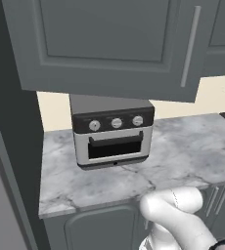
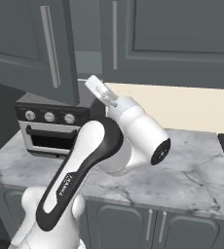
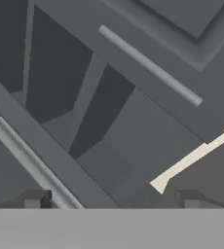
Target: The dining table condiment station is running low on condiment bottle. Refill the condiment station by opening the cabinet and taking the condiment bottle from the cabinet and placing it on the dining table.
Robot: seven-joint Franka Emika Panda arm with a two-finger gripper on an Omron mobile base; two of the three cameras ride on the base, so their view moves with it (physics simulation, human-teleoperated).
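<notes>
The cabinet door [image 1: 104, 44] stands swung out over the worktop, its long bar handle [image 1: 190, 46] on the right edge. In the right base view the same door [image 2: 21, 44] is at the left, and my hand [image 2: 102, 93] reaches up beside its free edge. In the hand view my gripper [image 3: 113, 199] is open, fingertips [image 3: 36, 199] wide apart with nothing between them, facing dark cabinet openings [image 3: 55, 73]. A grey bar handle [image 3: 28, 160] runs close past the left fingertip. The condiment bottle is hidden. The dining table is out of view.
A toaster oven [image 1: 112, 132] sits on the marble worktop [image 1: 183, 151] right under the open door. A neighbouring shut cabinet door [image 2: 182, 29] has its own bar handle [image 2: 115, 34]. Base cabinets [image 2: 153, 226] line the worktop's front. The cream wall [image 2: 182, 104] lies behind.
</notes>
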